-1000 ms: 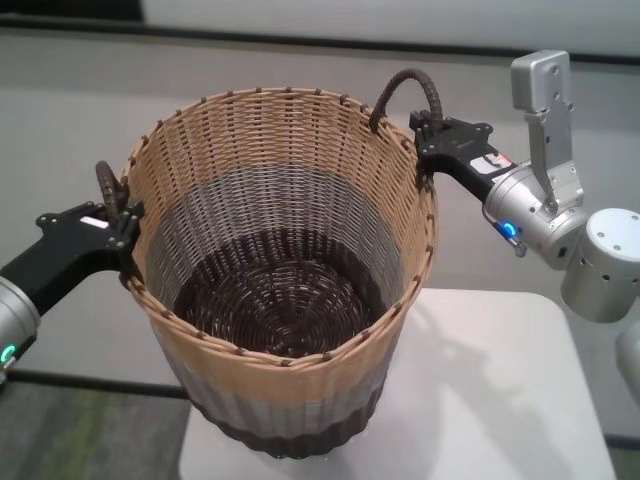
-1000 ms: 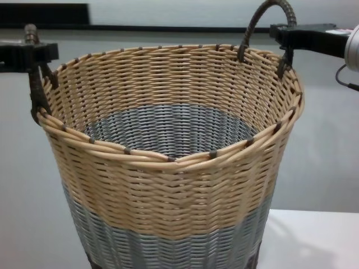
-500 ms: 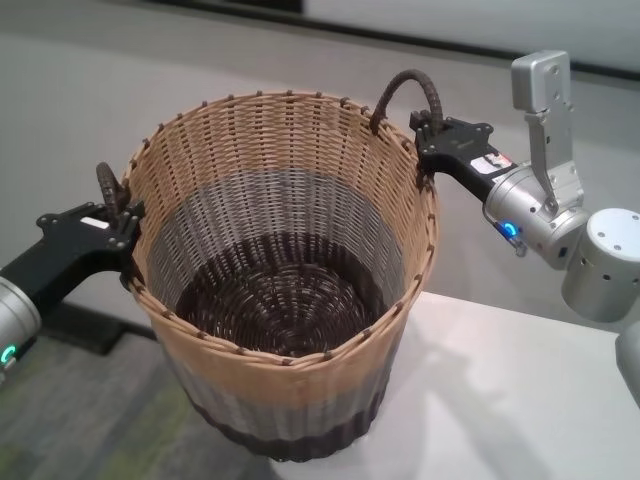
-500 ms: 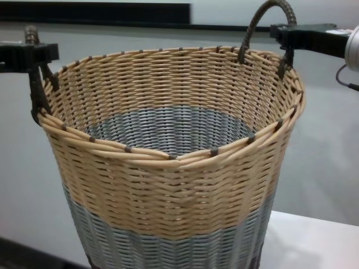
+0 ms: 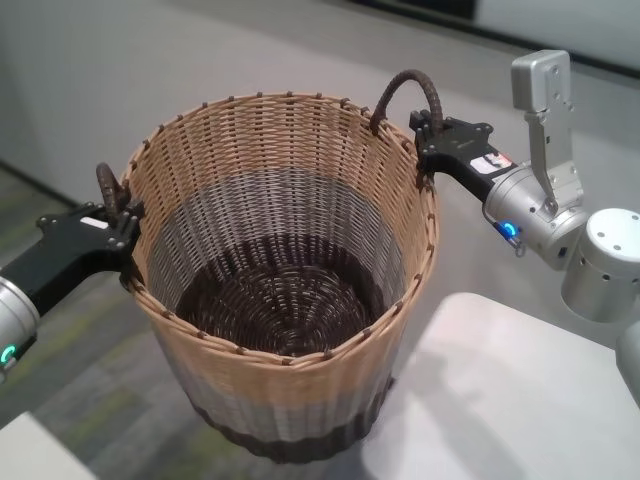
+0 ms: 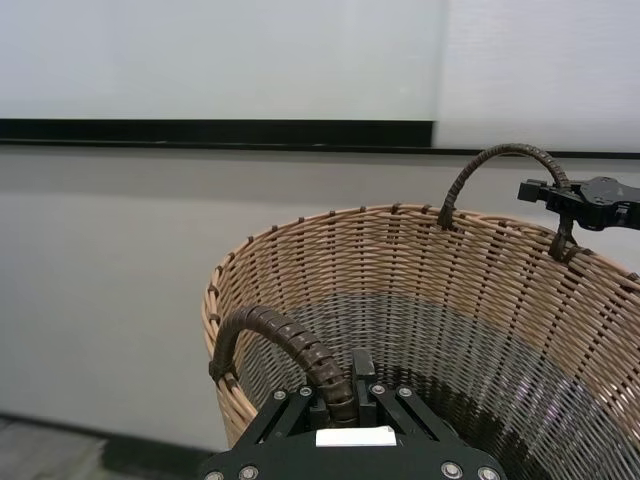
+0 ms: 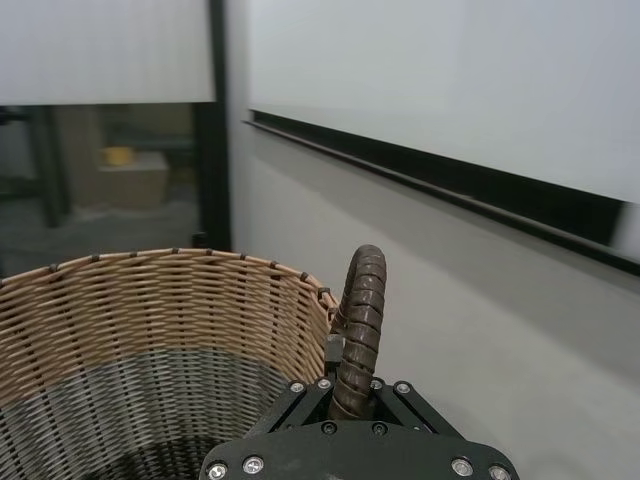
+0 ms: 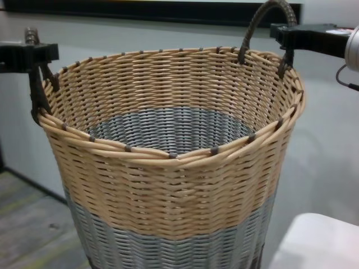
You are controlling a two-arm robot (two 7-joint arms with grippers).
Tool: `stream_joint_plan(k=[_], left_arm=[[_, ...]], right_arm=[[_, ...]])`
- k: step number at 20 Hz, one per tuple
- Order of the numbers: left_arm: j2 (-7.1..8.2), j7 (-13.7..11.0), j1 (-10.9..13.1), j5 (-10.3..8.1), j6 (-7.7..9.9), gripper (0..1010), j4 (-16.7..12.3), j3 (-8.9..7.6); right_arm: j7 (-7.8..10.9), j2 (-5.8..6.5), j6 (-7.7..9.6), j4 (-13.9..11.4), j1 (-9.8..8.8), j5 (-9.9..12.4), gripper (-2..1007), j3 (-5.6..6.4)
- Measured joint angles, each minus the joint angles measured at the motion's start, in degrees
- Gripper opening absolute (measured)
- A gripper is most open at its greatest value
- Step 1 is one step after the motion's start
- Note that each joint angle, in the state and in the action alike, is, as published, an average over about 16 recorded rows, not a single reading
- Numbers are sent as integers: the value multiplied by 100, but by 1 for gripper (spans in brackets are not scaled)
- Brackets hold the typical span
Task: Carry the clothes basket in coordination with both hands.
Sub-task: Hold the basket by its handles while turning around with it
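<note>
Head view: my left gripper [image 5: 118, 222] and right gripper [image 5: 432, 135] each clamp a loop handle [image 5: 405, 92] of the clothes basket [image 5: 280, 300] hanging between my fingers.

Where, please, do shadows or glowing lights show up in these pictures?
Head view: the round tan-and-grey woven wicker basket casts a soft shadow onto the white table, and a blue ring glows on the right arm; chest view: even, soft lighting.

No readable text, small gripper labels too blurred to make out
</note>
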Motion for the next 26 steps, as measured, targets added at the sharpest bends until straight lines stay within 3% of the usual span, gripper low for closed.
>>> stream_joint_plan(k=[26], left_arm=[[0,0,0,0,0,175,0,0]], right_arm=[[0,0,0,-1,0,0,46,0]])
